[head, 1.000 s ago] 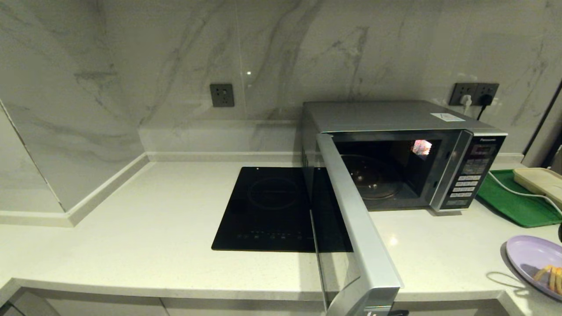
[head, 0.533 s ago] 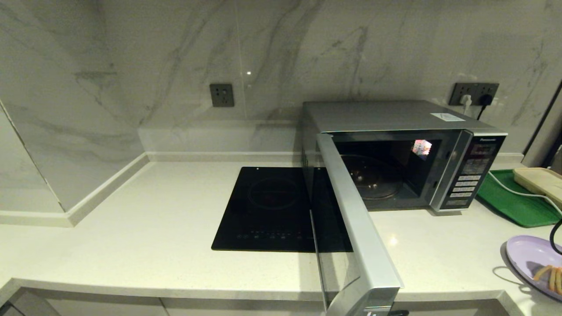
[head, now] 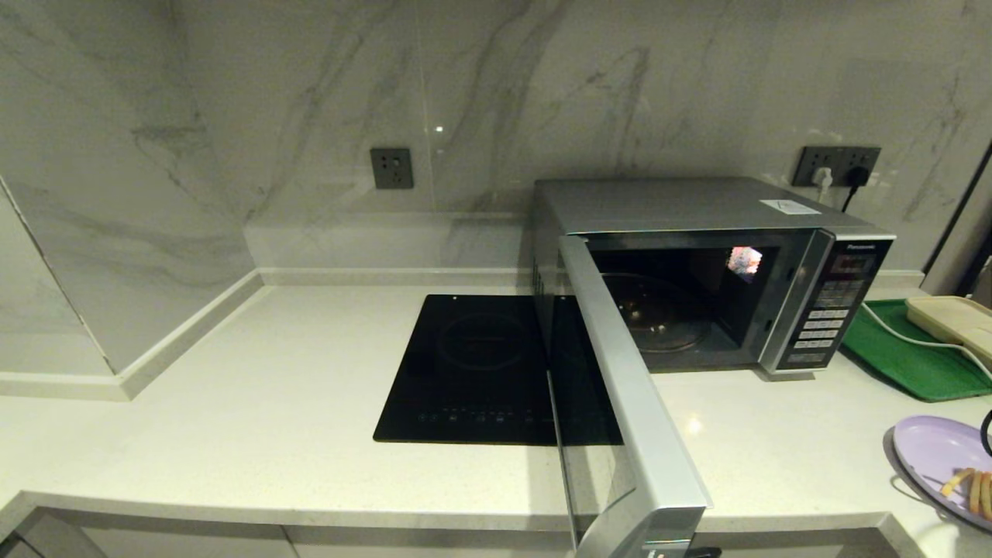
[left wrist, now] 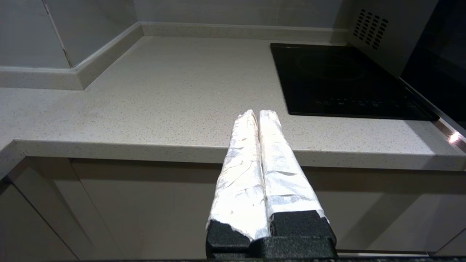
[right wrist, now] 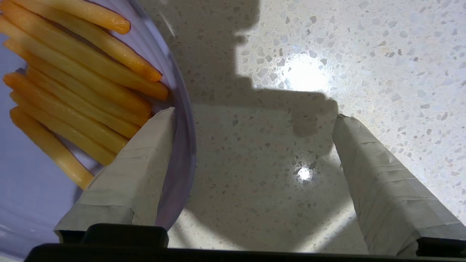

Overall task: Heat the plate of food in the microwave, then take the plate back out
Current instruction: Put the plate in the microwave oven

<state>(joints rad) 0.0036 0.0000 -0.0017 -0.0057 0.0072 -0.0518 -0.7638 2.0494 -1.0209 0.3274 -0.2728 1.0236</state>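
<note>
The lavender plate of food (head: 930,453) sits at the counter's far right edge, with yellow-orange sticks (head: 973,488) on it. The silver microwave (head: 682,205) stands at the back with its door (head: 620,403) swung wide open and the glass turntable (head: 659,314) bare. In the right wrist view my right gripper (right wrist: 253,112) is open astride the plate's rim (right wrist: 184,145): one finger (right wrist: 138,163) is over the plate beside the sticks (right wrist: 72,91), the other over the counter. My left gripper (left wrist: 258,112) is shut and empty, parked just off the counter's front edge.
A black induction cooktop (head: 473,364) lies left of the microwave, partly behind the open door. A green tray (head: 907,356) with a cream tray (head: 949,318) and a white cable stands at the right. Wall sockets sit behind on the marble wall.
A black cable of the right arm has come into view at the right edge. The shadow beside the plate has shrunk. Plate and microwave door stay put.
</note>
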